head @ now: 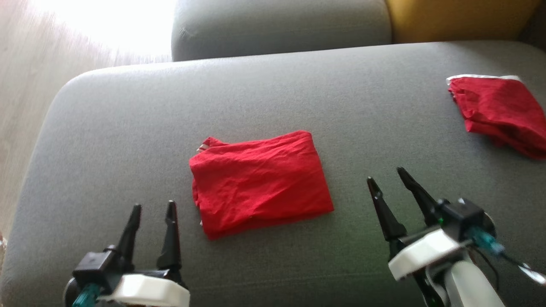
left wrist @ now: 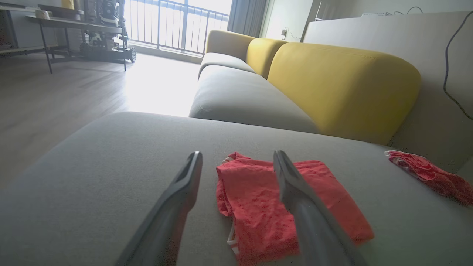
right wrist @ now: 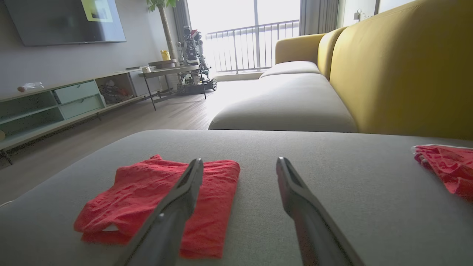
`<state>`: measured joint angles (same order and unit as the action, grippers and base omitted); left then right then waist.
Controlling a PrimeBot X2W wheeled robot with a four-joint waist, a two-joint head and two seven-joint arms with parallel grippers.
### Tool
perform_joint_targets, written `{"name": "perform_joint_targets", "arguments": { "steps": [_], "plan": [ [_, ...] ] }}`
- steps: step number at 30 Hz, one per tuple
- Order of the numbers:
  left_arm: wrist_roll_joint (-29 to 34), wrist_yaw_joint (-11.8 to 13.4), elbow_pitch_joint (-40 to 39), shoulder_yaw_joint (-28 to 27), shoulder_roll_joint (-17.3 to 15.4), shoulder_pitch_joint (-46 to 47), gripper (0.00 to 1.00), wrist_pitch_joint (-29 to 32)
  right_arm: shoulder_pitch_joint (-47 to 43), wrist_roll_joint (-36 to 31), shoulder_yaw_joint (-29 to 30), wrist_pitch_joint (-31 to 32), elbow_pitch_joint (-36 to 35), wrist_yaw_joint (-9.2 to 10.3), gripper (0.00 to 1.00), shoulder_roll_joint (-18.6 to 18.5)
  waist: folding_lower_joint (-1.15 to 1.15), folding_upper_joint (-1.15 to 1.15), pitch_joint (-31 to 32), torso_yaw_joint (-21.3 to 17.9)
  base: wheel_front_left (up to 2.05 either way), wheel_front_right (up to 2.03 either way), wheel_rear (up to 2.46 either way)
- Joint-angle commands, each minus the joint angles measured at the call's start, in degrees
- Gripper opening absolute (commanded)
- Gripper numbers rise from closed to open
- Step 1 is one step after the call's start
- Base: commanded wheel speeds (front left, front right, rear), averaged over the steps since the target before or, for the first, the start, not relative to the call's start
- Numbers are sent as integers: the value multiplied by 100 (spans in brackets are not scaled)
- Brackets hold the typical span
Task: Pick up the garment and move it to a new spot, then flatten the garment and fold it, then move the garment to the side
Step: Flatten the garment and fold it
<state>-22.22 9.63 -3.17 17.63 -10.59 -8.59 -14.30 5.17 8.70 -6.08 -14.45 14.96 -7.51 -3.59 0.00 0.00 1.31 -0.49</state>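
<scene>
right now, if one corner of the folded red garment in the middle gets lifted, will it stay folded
Probably not: the folded red garment is thin, wrinkled cloth in loose layers, so it would likely droop open. Pushed, it would likely bunch on the textured grey cushion rather than slide.

The folded garment [head: 260,183] lies flat on the seat cushion [head: 128,128], near the middle of its surface. The left gripper [head: 153,207] stands on the near side, left of this garment; the right gripper [head: 386,175] stands on the near side, right of it. Neither touches it. A second garment [head: 499,111] lies on the same cushion at the far right, well apart from the first. Beyond the cushion sits an adjoining cushion [head: 277,25], with the backrest [head: 456,19] to its right. The floor [head: 25,85] lies to the left.
</scene>
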Motion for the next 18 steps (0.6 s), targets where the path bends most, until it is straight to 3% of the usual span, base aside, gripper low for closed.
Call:
{"name": "perform_joint_targets", "arguments": {
  "steps": [1,8,18],
  "plan": [
    [107,37,-230,-278,-3,139,100,-69,74,-74,-88,-54,-292,2,100,62,0,0,32,-18,0,0,0],
    [793,-38,-367,-673,136,-277,100,-70,-581,-376,-69,-54,-949,2,100,69,0,0,178,-64,0,0,0],
    [1343,-320,-354,-1054,425,-591,100,-70,-841,-502,-84,-54,-921,2,100,70,0,0,307,-41,0,0,0]
  ]
}}
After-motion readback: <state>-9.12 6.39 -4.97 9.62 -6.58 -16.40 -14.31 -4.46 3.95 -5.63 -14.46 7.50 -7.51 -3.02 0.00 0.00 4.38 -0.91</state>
